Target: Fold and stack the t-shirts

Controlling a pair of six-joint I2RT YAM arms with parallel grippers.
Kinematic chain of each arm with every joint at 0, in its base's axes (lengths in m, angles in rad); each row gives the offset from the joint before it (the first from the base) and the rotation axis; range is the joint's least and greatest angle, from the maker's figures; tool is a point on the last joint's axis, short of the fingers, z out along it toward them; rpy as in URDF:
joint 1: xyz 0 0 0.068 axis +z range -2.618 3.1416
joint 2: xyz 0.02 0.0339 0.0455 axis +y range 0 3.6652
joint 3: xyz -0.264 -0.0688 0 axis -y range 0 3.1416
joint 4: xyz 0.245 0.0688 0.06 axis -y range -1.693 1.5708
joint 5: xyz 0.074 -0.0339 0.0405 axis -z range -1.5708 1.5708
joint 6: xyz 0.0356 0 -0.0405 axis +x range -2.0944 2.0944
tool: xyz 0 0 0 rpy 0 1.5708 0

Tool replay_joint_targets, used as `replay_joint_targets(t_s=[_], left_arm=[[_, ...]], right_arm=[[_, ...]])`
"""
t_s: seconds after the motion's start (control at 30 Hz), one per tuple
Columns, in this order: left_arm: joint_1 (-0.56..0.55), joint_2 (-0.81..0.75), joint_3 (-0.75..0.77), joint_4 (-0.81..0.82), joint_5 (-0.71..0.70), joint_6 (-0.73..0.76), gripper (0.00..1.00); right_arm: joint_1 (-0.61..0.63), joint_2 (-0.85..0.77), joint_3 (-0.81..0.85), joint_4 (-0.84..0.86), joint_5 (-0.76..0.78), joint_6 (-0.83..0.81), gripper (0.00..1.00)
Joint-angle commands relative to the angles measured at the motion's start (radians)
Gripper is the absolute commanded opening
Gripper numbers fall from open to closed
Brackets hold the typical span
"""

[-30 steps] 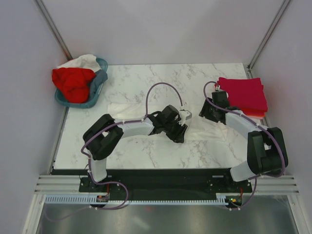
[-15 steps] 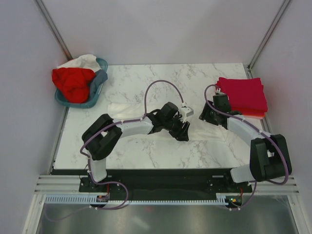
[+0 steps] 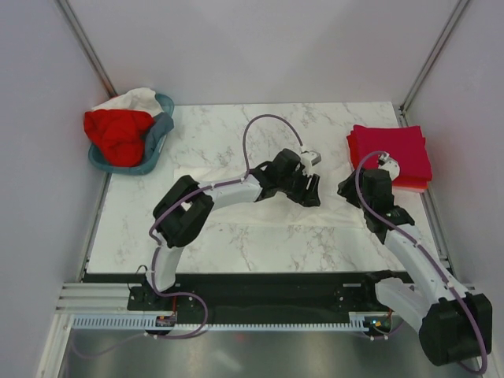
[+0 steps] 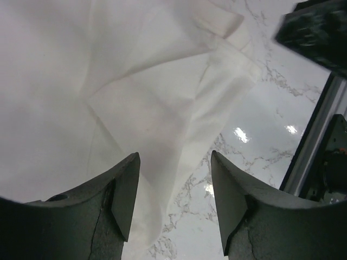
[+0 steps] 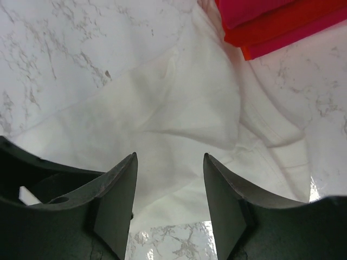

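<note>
Step in hand, as judged: the next fold of the large white t-shirt (image 4: 135,97). It lies flat across the middle of the marble table (image 3: 236,244), between the two arms, already folded lengthwise into a long, narrow strip. The next move calls for each arm to come down on an edge or sleeve, pinch the cloth cleanly, and carry it over in step with the other. The cloth is thin and plain, with shallow creases and a short sleeve (image 4: 230,46) lying out flat. From above its edges are hard to trace against the pale marble. At the far right a folded stack (image 3: 391,151) of crimson, red and orange shirts sits close against the white one; whether they touch cannot be told. At the far left the teal basket (image 3: 161,134) holds a crumpled red shirt (image 3: 118,134) and some white cloth. The left gripper (image 4: 173,157) hangs over the white shirt, fingers spread, holding nothing. The right gripper (image 5: 169,157) is likewise spread and empty, near the stack.
</note>
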Motion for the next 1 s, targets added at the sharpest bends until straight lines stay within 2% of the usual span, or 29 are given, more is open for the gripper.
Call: replay_joint_targets(t_s=[0.0, 0.3, 0.4, 0.43, 0.53, 0.63, 0.87, 0.97], left_arm=[[0.000, 0.055, 0.068, -0.059, -0.045, -0.054, 0.63], [0.000, 0.059, 0.061, -0.087, -0.122, -0.090, 0.64], [-0.002, 0.065, 0.063, -0.076, -0.058, -0.099, 0.63], [-0.002, 0.063, 0.049, -0.035, 0.026, -0.099, 0.62], [-0.003, 0.074, 0.019, 0.050, 0.154, -0.108, 0.61], [-0.008, 0.082, 0.009, 0.067, 0.214, -0.108, 0.59], [-0.055, 0.057, -0.017, 0.036, 0.240, -0.044, 0.57], [-0.057, 0.039, -0.049, 0.036, 0.167, -0.047, 0.58]], right_arm=[[-0.006, -0.114, -0.014, 0.030, 0.093, 0.043, 0.60], [-0.007, -0.187, -0.006, -0.007, 0.125, 0.032, 0.60], [-0.006, -0.191, -0.009, -0.007, 0.124, 0.034, 0.60], [-0.007, -0.190, -0.008, -0.009, 0.125, 0.032, 0.60], [-0.009, -0.188, -0.005, -0.010, 0.116, 0.032, 0.60], [-0.010, -0.190, 0.003, -0.024, 0.101, 0.035, 0.60], [-0.020, -0.208, 0.008, -0.041, 0.098, 0.037, 0.61], [-0.023, -0.194, 0.014, -0.048, 0.096, 0.035, 0.61]])
